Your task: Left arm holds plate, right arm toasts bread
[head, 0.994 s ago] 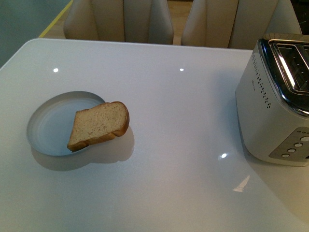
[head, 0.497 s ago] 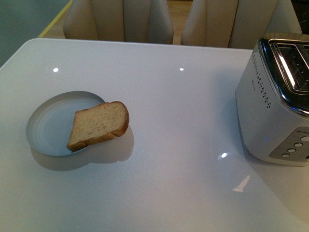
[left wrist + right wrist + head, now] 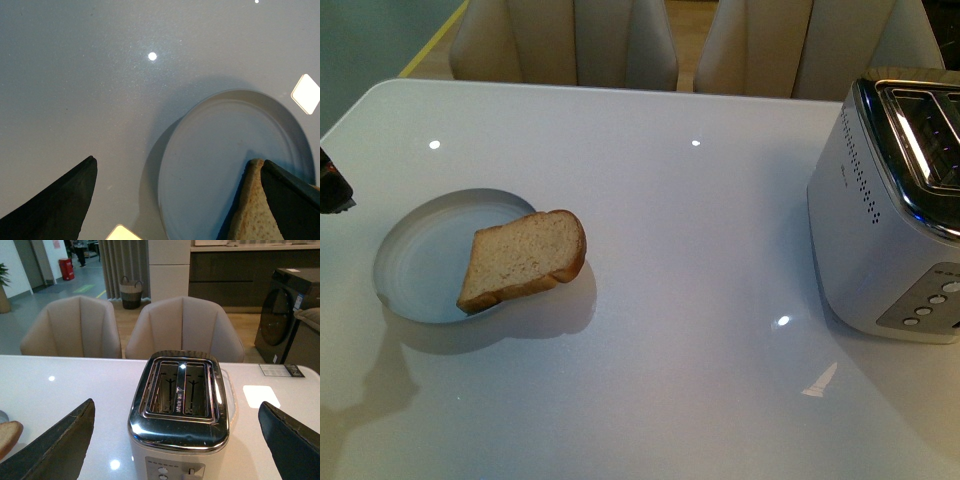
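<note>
Bread [image 3: 523,258], a single tan slice with a brown crust, lies tilted on the right side of the plate [image 3: 420,262]. Its flat end rests inside the plate and its rounded top projects over the raised rim above the tabletop [image 3: 680,230]. The pale blue-grey plate sits on the left part of the white, glossy tabletop. The toaster [image 3: 880,215], silver with a chrome top and a row of buttons on its end face, stands at the right edge, well apart from plate and bread. The left pincer [image 3: 178,161] hangs to the left of the plate with its two black fingers [image 3: 55,200] spread wide and nothing held between them. In the left wrist view the near rim of the plate lies between the fingers, and one finger overlaps a corner of the slice. A small dark part of the left arm [image 3: 332,187] enters the front view just beside the plate. The right pincer [image 3: 176,403] is likewise spread wide and empty. It faces the toaster, whose two slots show between its fingers. Two beige chairs [image 3: 565,40] stand behind the tabletop.
</note>
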Controlling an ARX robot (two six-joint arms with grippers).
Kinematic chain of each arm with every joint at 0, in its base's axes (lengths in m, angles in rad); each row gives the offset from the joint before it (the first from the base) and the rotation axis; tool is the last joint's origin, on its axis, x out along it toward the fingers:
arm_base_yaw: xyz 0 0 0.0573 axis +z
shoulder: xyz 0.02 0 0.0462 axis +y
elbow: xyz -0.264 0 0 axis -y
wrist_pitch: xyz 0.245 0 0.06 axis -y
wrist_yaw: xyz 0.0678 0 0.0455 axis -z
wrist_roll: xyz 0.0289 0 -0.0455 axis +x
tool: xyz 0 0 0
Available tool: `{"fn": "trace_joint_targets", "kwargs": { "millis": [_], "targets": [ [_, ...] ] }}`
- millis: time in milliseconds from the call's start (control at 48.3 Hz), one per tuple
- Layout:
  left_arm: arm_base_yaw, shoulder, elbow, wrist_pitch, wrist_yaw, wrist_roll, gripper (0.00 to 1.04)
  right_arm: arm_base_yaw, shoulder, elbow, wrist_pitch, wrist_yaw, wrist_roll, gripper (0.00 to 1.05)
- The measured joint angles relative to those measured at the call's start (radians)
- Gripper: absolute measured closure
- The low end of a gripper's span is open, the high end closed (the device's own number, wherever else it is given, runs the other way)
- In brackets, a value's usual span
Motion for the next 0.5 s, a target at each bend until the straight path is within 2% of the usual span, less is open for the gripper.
{"fn": "trace_joint_targets", "kwargs": {
  "millis": [269,497],
  "targets": [
    [-0.051,0.196,0.157,-0.044,-0.052,-0.059,0.07,0.000,0.000,0.000,0.000,0.000,0.000,0.09],
    [-0.091,0.289,0.201,-0.052,-0.071,-0.051,0.07,0.000,0.000,0.000,0.000,0.000,0.000,0.09]
  ]
}}
